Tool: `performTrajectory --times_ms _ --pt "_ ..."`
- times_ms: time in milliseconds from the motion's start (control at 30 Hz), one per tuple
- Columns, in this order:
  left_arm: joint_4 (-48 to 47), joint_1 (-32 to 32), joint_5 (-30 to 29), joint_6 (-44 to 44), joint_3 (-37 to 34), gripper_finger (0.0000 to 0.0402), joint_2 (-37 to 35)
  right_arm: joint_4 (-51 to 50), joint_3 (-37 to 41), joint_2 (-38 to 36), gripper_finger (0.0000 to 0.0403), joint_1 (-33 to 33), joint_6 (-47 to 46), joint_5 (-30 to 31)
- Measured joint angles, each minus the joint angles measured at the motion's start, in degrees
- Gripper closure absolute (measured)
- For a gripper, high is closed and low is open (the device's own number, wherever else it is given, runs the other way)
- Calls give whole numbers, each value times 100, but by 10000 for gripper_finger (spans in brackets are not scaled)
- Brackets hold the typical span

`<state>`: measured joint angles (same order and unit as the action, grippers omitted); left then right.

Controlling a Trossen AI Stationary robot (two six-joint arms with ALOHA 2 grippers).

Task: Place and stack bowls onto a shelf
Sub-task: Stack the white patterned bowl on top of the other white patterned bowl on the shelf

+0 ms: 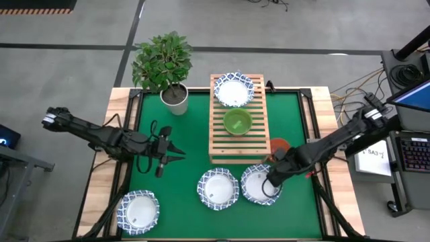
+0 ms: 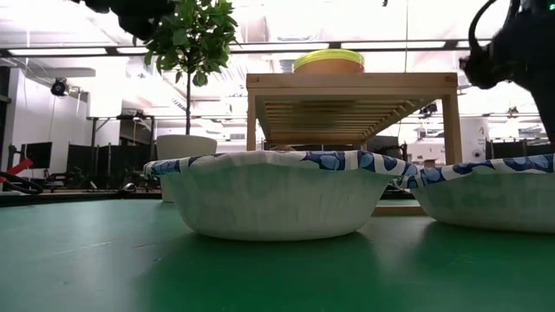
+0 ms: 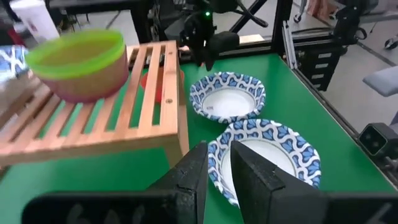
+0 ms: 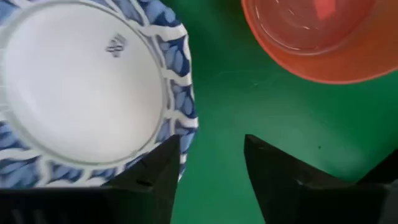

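The wooden slatted shelf (image 1: 238, 142) stands on the green mat. On it sit a blue-rimmed white bowl (image 1: 234, 89) at its far end and a green bowl (image 1: 237, 122) in its middle. Three more blue-rimmed bowls rest on the mat: near left (image 1: 140, 210), middle (image 1: 218, 188) and right (image 1: 257, 183). A red bowl (image 1: 279, 145) stands by the shelf's right side. My right gripper (image 4: 211, 149) is open above the right bowl's rim (image 4: 180, 118), one finger over the rim and one over the mat. My left gripper (image 1: 180, 153) hovers left of the shelf, slightly open and empty.
A potted plant in a white pot (image 1: 176, 98) stands at the mat's far left corner. The shelf's raised top (image 2: 351, 83) has open space beneath it. Bare green mat (image 1: 181, 181) lies between the left gripper and the near bowls.
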<state>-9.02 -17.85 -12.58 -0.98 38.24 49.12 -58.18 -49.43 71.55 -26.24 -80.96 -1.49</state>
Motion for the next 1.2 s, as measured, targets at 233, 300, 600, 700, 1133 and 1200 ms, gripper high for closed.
performTrajectory --times_ms 233,300,600,700,1133,1200 --pt "-177 -7 0 -219 -15 349 40 139 4 407 218 2 111 -47" --pt "-183 -7 -2 -220 -18 349 50 305 4 448 218 2 112 -44" --pt "-170 -7 -7 -233 -18 349 50 587 9 862 242 0 243 543" --pt "-170 -7 -9 -233 -18 349 50 746 11 960 278 2 286 563" --pt "-144 -9 -45 -161 -24 349 50 751 11 478 393 2 465 -180" --pt "-117 -9 -46 -157 -24 349 50 757 11 266 394 2 558 -561"
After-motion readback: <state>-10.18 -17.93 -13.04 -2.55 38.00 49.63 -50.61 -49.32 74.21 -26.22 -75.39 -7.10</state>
